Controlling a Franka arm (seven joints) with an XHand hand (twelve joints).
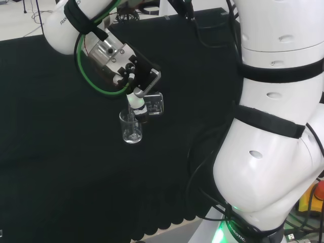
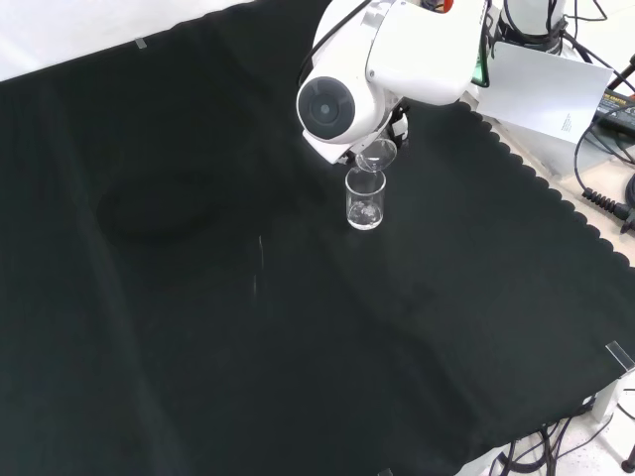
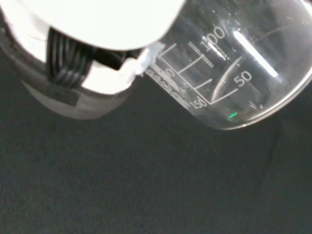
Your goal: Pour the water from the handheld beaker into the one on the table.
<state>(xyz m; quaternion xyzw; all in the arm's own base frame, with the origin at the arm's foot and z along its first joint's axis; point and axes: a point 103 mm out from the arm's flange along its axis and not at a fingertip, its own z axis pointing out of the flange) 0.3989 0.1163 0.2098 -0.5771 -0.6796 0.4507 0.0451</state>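
My hand (image 1: 137,98) is curled round the handheld beaker (image 1: 155,104), which I hold tipped well over, its mouth directed down toward the beaker on the table (image 1: 131,127). In the head view the held vessel sits just above and to the right of the standing one; in the front view its rim (image 2: 376,156) hangs directly over the open top of the standing beaker (image 2: 364,201), the two very close, though I cannot tell whether glass touches glass. The wrist view shows the held beaker (image 3: 234,63) lying nearly on its side, graduations visible, with a curved liquid line near the base suggesting a small remainder of water; I judge the pour to be far advanced. The receiving beaker appears to hold some water at its bottom, but the amount is hard to read through clear glass. Risks from here: the standing beaker rests unsupported on the black cloth (image 2: 198,297), so any contact from the tipped rim or my fingers could push it over. A sideways drift of the spout would send the last of the water onto the cloth. Tilting further could let the glass slide within my fingers.
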